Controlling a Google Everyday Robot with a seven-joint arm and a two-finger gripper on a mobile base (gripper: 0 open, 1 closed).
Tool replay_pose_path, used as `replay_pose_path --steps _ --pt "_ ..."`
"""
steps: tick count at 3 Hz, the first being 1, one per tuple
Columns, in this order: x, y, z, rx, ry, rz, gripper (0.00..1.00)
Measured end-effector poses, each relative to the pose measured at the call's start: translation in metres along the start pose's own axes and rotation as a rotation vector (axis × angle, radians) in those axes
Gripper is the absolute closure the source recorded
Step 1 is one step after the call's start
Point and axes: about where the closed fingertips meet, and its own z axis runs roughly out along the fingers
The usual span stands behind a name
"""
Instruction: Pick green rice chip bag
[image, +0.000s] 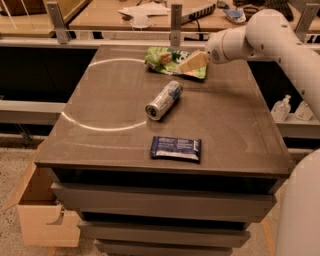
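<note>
A dark brown surface (235, 125) tops a stack of drawers and carries three items. The green chip bag (156, 57) lies flat at the far edge, slightly right of centre, its crinkled light-green face printed with tan rice-cake pictures. The white arm (260, 37) reaches in from the upper right, and its tan end effector (186, 65) sits low over the right half of the bag, its tip pointing left and down toward the bag's middle. It overlaps the bag in this view; whether it touches the bag cannot be told, nor whether it is spread or pressed together.

Nearer the middle of the surface, a silver-blue can (164, 100) lies on its side, tilted so that its open-looking end faces the front left. It is apart from the bag, with bare surface between them. Toward the front edge lies a dark blue wrapper (175, 148), flat, with its long side roughly parallel to that edge, just in front of the can and well apart from the bag.

A pale ring (100, 127) marks the left half of the surface; the can's near end rests beside its right side. An open cardboard box (42, 220) stands on the floor at the lower left. Two small clear bottles (282, 107) stand on a ledge to the right, behind the arm.
</note>
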Motion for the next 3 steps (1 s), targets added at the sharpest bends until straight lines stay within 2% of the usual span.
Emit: replay_pose_path --steps 1,2,3 --pt "0.011 -0.009 0.022 0.000 0.024 0.007 0.00" --pt "0.030 -0.018 0.039 -0.009 0.038 0.052 0.25" --pt "0.032 -0.015 0.050 -0.045 0.027 0.059 0.56"
